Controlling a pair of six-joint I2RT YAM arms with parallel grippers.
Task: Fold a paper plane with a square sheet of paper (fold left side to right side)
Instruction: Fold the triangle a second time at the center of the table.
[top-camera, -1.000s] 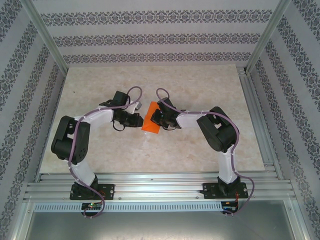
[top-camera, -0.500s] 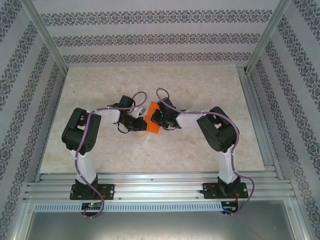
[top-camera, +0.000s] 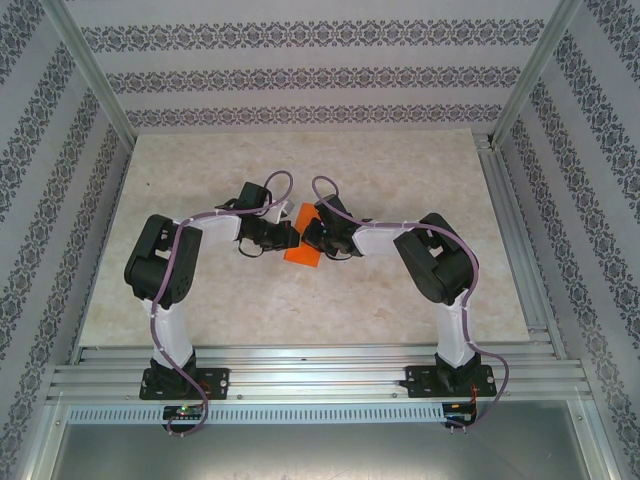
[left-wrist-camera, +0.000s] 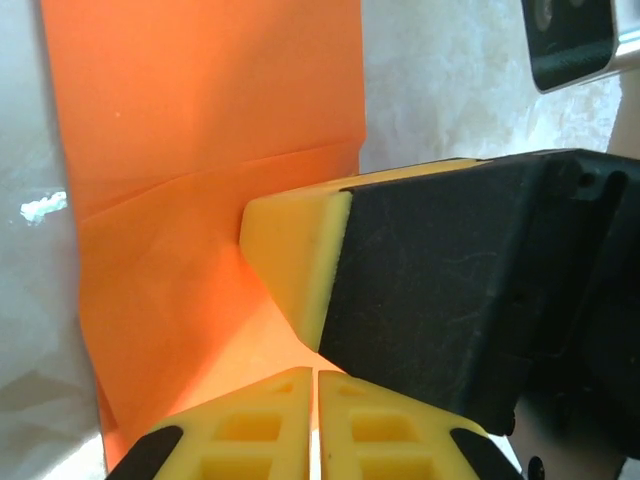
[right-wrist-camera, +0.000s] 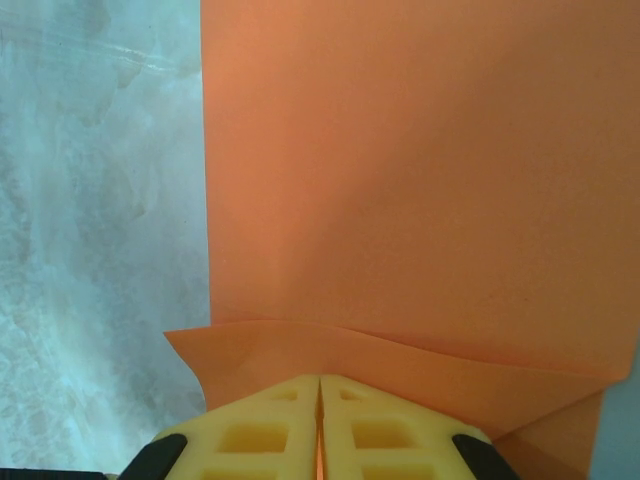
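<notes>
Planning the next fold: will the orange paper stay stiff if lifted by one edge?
Probably floppy: the paper is thin and its folded edge looks wavy. Likely light, and apt to slide on the smooth table.

left arm (top-camera: 170, 328): white tubes, black round joints | right arm (top-camera: 455, 338): same white and black | cables (top-camera: 275, 183): thin, purple, running along both arms | bases (top-camera: 185, 381): flat black plates | small boards (top-camera: 183, 412): tiny, with coloured wires, before each base | fingers (left-wrist-camera: 250, 437): yellow blocks with square holes, black backs
</notes>
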